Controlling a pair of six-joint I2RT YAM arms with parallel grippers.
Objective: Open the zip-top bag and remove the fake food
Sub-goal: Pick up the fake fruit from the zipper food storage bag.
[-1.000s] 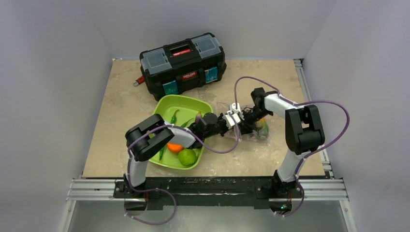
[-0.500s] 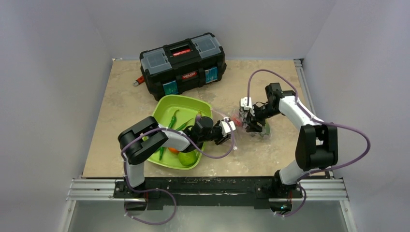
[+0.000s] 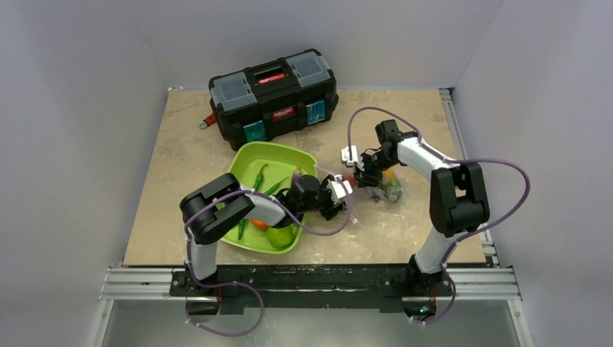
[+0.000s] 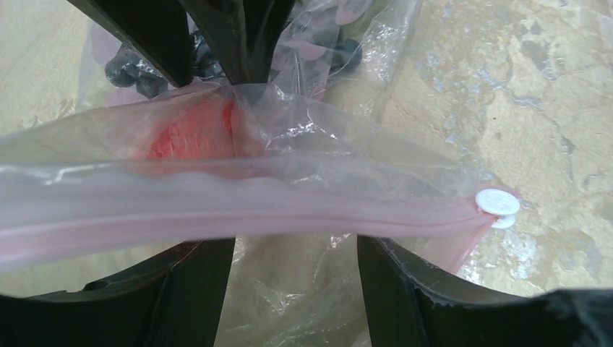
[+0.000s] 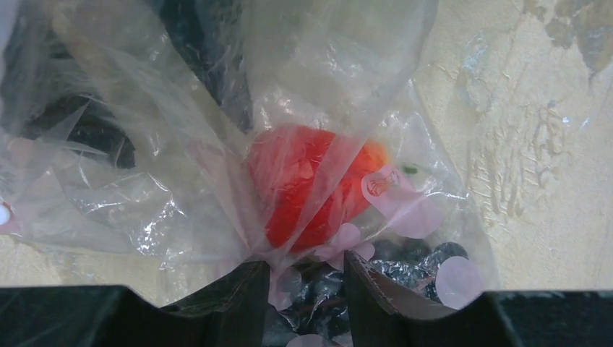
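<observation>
Zip-top bag (image 3: pixel 376 191) right of the green tray (image 3: pixel 278 147), long axis left to right, mouth toward the tray
Left gripper (image 4: pixel 296 249) spread, pink zip strip (image 4: pixel 289 206) across its jaws; strawberry (image 5: pixel 307 189), dark berries (image 5: pixel 405 253) inside; right gripper (image 5: pixel 307 264) at bunched film, grip unclear; toolbox (image 3: pixel 273 94) label unreadable

Soft, even light falls from above on my table (image 3: pixel 173 173), leaving only faint shadows. Up close, the bag (image 5: pixel 144 144) glints with small white glare, and its pink zip strip (image 4: pixel 217 206) is blurred.
</observation>
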